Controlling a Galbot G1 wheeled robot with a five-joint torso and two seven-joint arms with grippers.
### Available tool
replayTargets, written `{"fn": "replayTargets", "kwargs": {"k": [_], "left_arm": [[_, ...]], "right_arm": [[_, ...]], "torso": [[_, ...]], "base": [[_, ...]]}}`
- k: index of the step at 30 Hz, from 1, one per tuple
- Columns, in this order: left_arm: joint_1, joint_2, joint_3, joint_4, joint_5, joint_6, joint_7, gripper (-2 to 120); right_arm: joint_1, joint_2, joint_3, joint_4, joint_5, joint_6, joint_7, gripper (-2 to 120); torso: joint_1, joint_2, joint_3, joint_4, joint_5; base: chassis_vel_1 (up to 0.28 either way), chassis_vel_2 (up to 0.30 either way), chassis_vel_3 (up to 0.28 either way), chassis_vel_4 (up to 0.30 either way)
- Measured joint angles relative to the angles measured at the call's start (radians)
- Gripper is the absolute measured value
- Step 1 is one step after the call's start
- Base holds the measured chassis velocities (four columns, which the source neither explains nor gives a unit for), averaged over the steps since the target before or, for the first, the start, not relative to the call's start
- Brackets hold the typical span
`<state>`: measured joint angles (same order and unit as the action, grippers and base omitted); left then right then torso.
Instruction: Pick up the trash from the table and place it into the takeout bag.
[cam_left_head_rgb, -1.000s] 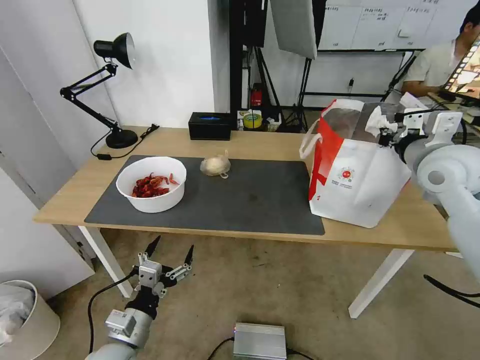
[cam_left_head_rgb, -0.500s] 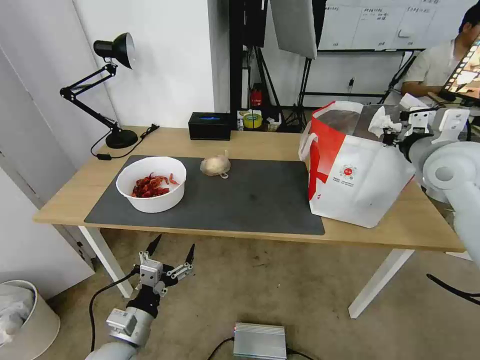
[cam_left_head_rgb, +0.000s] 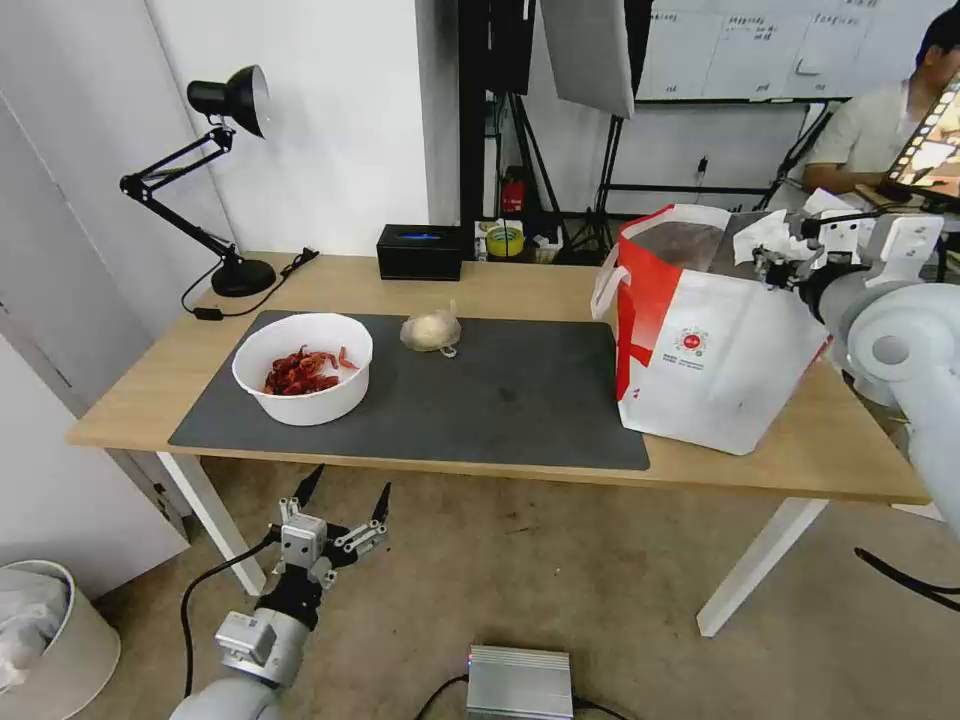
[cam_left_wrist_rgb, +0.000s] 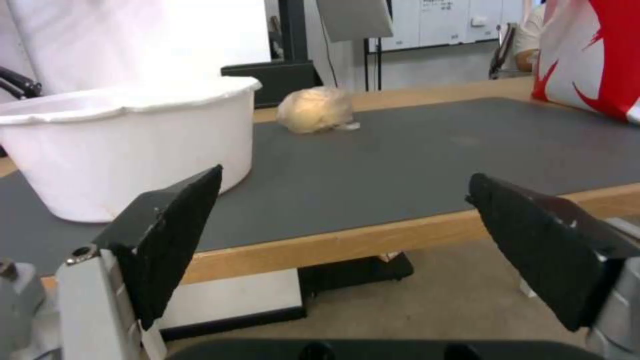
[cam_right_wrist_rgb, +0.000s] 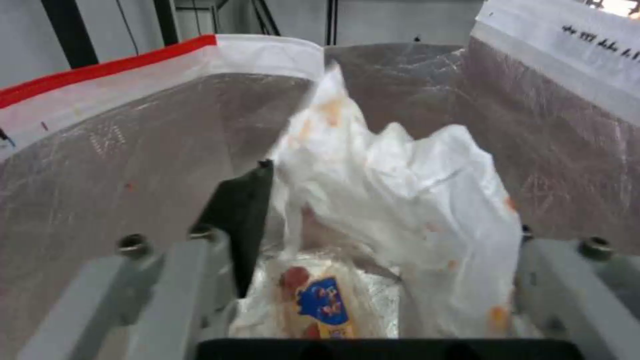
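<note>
Two pieces of trash lie on the dark grey mat (cam_left_head_rgb: 500, 390) of the wooden surface (cam_left_head_rgb: 520, 285): the white bowl of red crayfish shells (cam_left_head_rgb: 303, 367) toward the left end, and the small yellowish bag (cam_left_head_rgb: 431, 331) a little behind and to its right, apart from it. At the right end stands the takeout bag (cam_left_head_rgb: 715, 345), white with a red side panel and a round red logo, its foil-lined mouth open upward. The right gripper (cam_left_head_rgb: 785, 262) is raised over that mouth, jaws opening to release the white tissue wad (cam_left_head_rgb: 770, 235); in the right wrist view the crumpled, orange-stained tissue wad (cam_right_wrist_rgb: 400, 200) sits between the dark fingers (cam_right_wrist_rgb: 240, 220) above the foil lining, with a clear tray bearing a blue label (cam_right_wrist_rgb: 320, 305) lying lower inside the bag. The left gripper (cam_left_head_rgb: 335, 510) is held level in front of the front edge of the surface, over the floor, its jaws spread wide and holding nothing; from the left wrist view the bowl (cam_left_wrist_rgb: 127, 145) and the yellowish bag (cam_left_wrist_rgb: 313, 110) show beyond it on the mat. A black box (cam_left_head_rgb: 420, 251) and a black desk lamp (cam_left_head_rgb: 215, 180) stand along the far edge.
</note>
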<state>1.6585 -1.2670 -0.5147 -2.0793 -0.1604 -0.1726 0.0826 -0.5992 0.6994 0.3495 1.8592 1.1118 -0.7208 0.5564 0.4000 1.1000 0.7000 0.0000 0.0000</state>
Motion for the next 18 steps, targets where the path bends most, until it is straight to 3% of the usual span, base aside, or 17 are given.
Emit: {"fn": "replayTargets", "kwargs": {"k": [10,18], "left_arm": [[-0.004,0.001,-0.004,0.001,-0.001,0.002,-0.001,100],[-0.004,-0.001,-0.004,-0.001,-0.001,0.003,-0.002,100]], "right_arm": [[0.015,0.0,-0.013,-0.008,0.001,0.001,-0.009,97],[0.034,-0.004,-0.032,-0.013,0.0,0.001,-0.012,100]], "torso": [[0.0,0.0,0.0,0.0,0.0],[0.0,0.0,0.0,0.0,-0.0001]], "base": [[0.0,0.0,0.0,0.0],[0.0,0.0,0.0,0.0]]}}
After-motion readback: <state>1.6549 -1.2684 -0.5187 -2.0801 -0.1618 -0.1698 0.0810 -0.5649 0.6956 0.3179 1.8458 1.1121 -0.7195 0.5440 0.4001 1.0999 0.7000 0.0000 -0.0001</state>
